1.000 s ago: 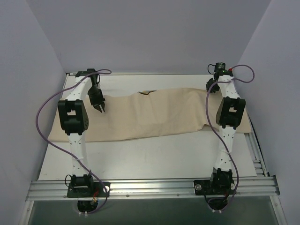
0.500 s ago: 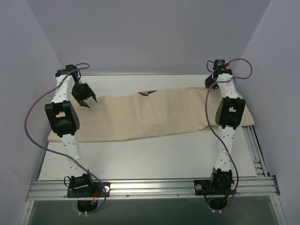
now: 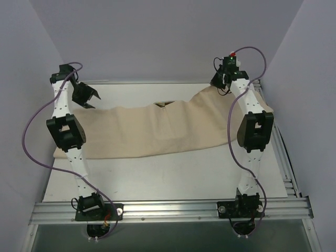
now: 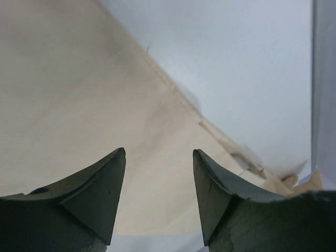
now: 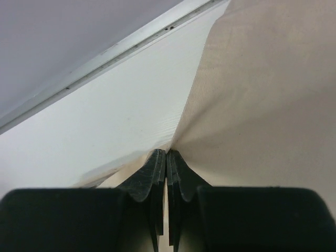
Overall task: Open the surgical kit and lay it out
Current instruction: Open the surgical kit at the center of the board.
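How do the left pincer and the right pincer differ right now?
The left pincer is open, holding nothing; the right pincer is shut on an edge of the cloth wrap. The left pincer hangs over the wrap's left end, apparently not touching; the right pincer holds the wrap's far right corner pulled up. Both are black and two-fingered.
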{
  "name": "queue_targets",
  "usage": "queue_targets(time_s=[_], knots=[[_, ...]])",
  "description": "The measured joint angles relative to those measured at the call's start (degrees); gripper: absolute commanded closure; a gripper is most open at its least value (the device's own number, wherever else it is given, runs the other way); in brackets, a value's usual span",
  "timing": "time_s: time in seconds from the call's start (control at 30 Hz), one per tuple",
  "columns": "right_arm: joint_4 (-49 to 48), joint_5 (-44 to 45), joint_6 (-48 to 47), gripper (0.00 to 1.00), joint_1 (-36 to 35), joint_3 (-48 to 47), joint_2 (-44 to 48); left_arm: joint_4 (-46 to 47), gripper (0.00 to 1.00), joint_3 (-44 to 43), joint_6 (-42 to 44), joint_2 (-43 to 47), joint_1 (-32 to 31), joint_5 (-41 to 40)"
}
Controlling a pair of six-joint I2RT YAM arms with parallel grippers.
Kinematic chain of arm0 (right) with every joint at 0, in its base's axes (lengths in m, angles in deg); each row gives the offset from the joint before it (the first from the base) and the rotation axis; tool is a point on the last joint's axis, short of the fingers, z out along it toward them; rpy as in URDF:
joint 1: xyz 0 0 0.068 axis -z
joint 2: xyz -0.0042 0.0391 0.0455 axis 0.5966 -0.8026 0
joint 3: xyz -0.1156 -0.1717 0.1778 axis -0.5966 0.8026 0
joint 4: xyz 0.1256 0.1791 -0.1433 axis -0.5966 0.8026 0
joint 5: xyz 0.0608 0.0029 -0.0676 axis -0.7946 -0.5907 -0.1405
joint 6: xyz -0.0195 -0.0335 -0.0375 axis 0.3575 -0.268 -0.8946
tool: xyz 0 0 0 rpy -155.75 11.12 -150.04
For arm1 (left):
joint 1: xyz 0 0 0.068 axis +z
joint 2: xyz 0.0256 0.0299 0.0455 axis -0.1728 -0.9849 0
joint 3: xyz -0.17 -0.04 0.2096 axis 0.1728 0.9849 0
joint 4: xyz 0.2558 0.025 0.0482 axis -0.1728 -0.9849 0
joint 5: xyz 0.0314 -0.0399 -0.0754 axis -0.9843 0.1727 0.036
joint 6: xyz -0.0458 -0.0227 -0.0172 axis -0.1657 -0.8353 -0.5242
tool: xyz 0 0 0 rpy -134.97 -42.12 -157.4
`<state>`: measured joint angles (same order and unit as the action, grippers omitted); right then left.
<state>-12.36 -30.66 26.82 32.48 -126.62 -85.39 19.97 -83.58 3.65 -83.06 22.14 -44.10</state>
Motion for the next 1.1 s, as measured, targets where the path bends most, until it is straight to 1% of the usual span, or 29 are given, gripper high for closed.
queue_targets(time_s=[0.07, 0.13, 0.27, 0.37, 0.57, 0.73, 0.93, 1.1], knots=[[-1.2, -0.8, -0.2, 0.99, -0.9, 2.1, 1.8, -0.9, 0.41, -7.7, 0.1, -2.8, 2.0, -1.8], [-2.5, -1.6, -0.3, 0.99, -1.3, 6.4, 4.5, -0.6, 0.46, -11.6, 0.7, -4.0, 4.1, -3.4], [-4.5, -2.4, -0.8, 0.98, -1.4, 13.9, 8.3, -0.3, 0.48, -12.2, 2.8, -4.3, 7.9, -4.7], [-5.7, -3.1, -1.4, 0.97, -1.3, 18.1, 9.9, -0.3, 0.48, -12.8, 3.9, -5.7, 9.2, -5.9], [-8.5, -5.4, -2.2, 0.95, 0.2, 23.9, 11.1, -0.1, 0.47, -12.8, 4.0, -9.6, 8.6, -8.8], [-9.4, -6.8, -2.5, 0.94, 3.9, 28.1, 11.9, 2.1, 0.47, -12.5, 4.1, -11.2, 7.3, -12.9], [-9.5, -7.2, -2.7, 0.94, 8.7, 29.3, 12.0, 3.7, 0.52, -12.5, 1.4, -11.6, 5.3, -17.6], [-9.5, -7.1, -2.9, 0.91, 8.8, 29.3, 12.3, 3.8, 0.53, -12.9, -1.1, -13.0, 4.9, -20.5]])
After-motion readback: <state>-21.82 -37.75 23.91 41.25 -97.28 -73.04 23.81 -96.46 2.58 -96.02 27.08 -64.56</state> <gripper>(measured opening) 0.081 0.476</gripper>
